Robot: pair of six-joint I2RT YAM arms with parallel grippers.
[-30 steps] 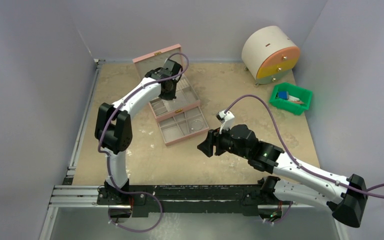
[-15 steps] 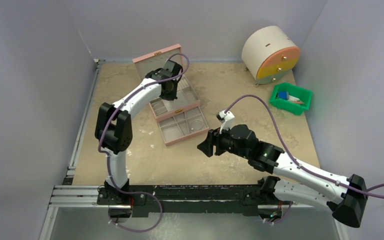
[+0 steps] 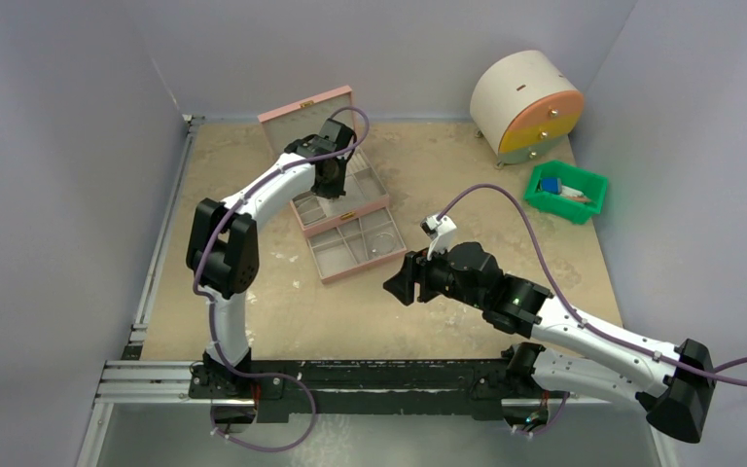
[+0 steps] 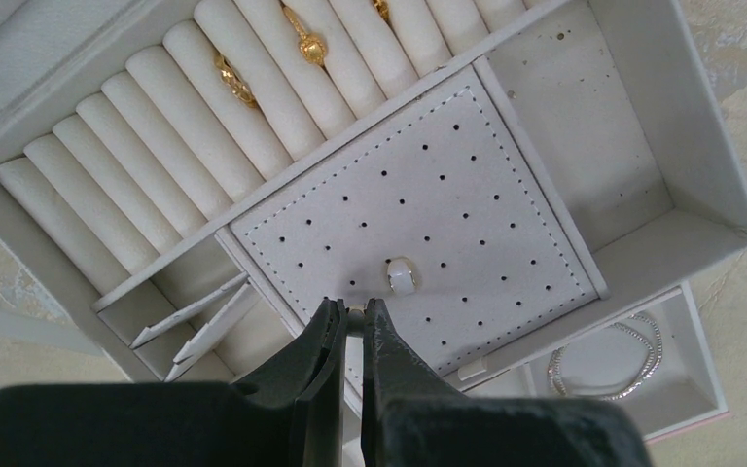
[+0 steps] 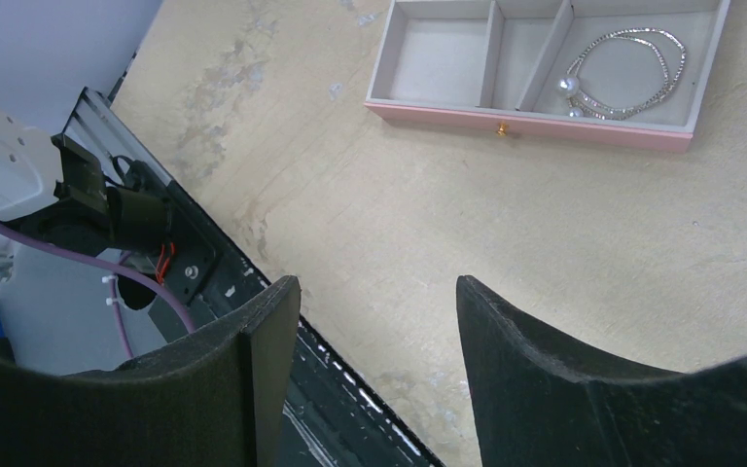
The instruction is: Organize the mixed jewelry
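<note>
The pink jewelry box [image 3: 362, 202] stands open at the table's middle back, its drawer [image 3: 348, 255] pulled out. My left gripper [image 4: 353, 309] hovers over the box's perforated pad [image 4: 447, 185], shut on a tiny pale stud [image 4: 355, 310] at its tips. Another stud [image 4: 401, 275] sits on the pad just beside the tips. Gold rings [image 4: 231, 80] sit in the ring rolls above. The silvery bracelet [image 4: 608, 355] lies in the drawer and also shows in the right wrist view [image 5: 632, 63]. My right gripper [image 5: 377, 321] is open and empty, in front of the drawer.
A round cream cabinet with an orange and yellow front [image 3: 527, 105] stands at the back right. A green bin [image 3: 584, 206] with blue items is beside it. The box lid [image 3: 297, 109] stands upright behind the left gripper. The black base rail [image 5: 253, 292] lies under my right gripper.
My left gripper has shifted very slightly over the box's top tray. The right arm has not moved.
</note>
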